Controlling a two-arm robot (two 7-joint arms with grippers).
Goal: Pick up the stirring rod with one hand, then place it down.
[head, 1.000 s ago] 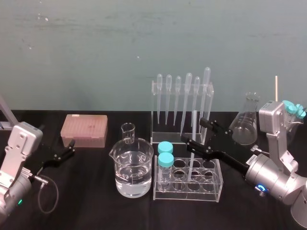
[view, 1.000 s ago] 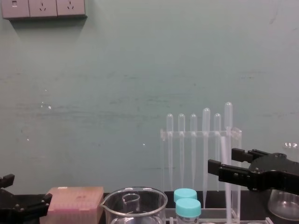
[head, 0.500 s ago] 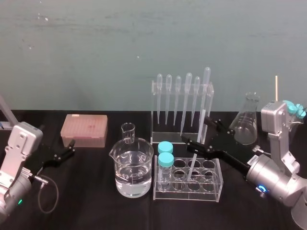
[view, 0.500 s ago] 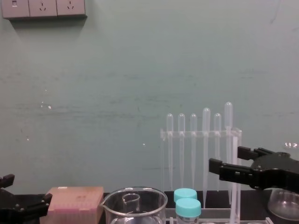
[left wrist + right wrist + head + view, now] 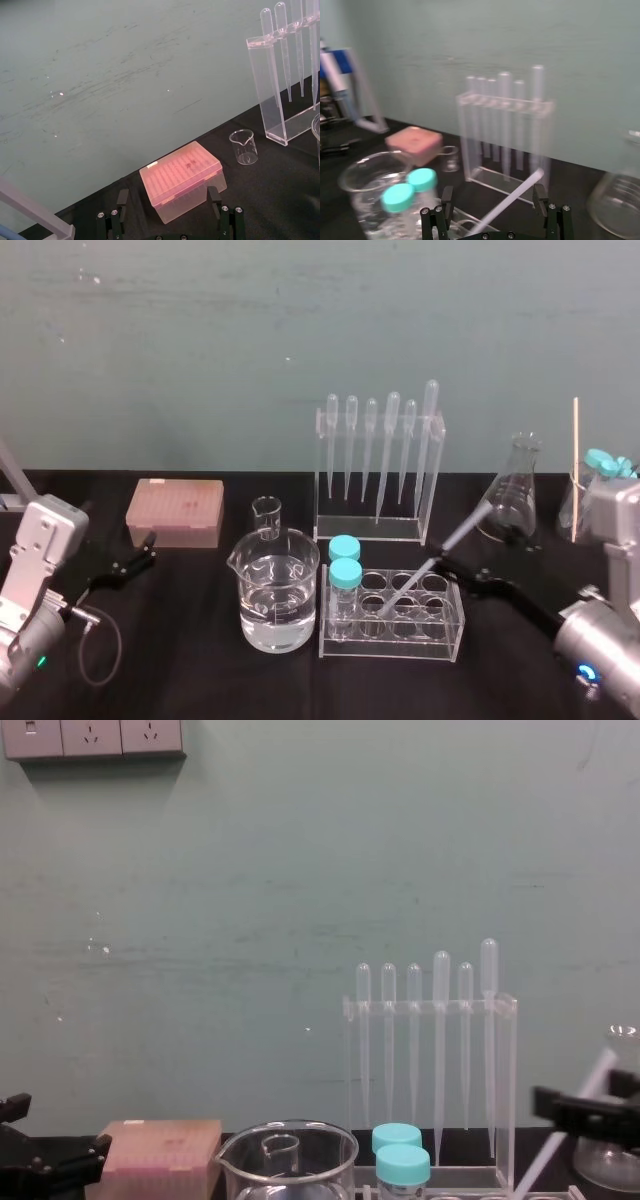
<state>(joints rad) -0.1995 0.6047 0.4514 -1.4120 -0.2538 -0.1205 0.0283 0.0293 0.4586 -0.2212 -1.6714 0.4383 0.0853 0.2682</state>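
Two black fingers of the right gripper (image 5: 493, 190) stand wide apart: released, we see, clasping nothing. The stirring rod (image 5: 512, 198) slants between them, its lower end in the test tube rack (image 5: 392, 640), its top leaning toward the flask (image 5: 515, 495). We cannot tell whether it touches a finger. The left gripper (image 5: 140, 552) rests beside the pink box (image 5: 175, 510), fingers likewise spread.

Translucent white stirring rod (image 5: 425, 571); teal tube caps (image 5: 346, 572); pink tip box (image 5: 175, 508); black table (image 5: 200, 670).
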